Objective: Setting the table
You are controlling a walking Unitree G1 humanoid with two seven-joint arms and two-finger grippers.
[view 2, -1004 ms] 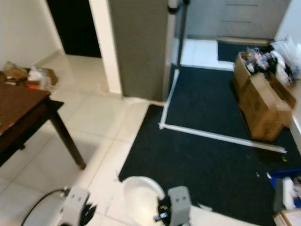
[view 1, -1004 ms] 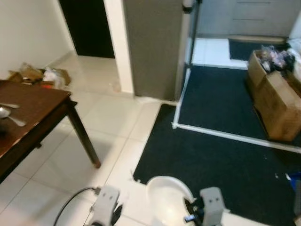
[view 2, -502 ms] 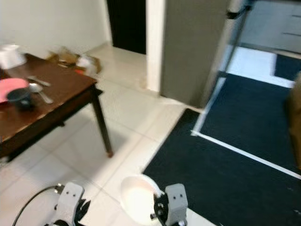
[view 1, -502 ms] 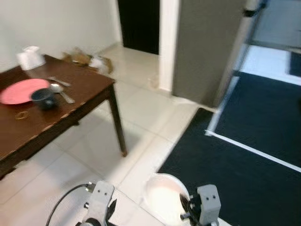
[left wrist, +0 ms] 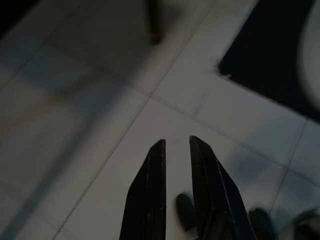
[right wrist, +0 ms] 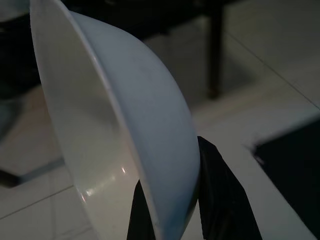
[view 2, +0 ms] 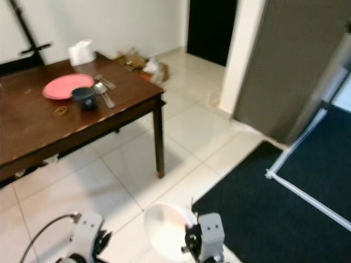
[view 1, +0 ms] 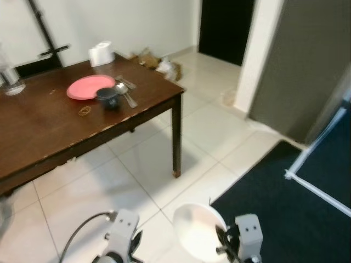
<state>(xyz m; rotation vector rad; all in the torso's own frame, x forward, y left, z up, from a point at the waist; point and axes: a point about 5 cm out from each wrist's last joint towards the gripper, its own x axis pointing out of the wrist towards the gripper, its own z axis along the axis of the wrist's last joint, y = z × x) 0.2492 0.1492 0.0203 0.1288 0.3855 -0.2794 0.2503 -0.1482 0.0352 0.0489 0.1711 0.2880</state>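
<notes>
The right gripper is clamped on the rim of a plain white round bowl, one black finger inside the rim and the other outside. The bowl juts out from the gripper toward the robot's left, low over the pale tiled floor, and nothing can be seen in it. The left gripper hangs over the tiles to the left of the bowl, its two fingers nearly together with a thin gap between them and nothing held.

Ahead and to the left of both grippers, well apart from the bowl, stands a dark brown wooden table. On it lies a flat pink round plate; just beside the plate sits a small dark cup, its contents too blurred to tell, with metal spoons touching or nearly touching it. A small ring-shaped thing lies near the cup, possibly a rubber band. A white paper roll stands at the table's far edge. A dark mat lies on the floor to the right of the right gripper.
</notes>
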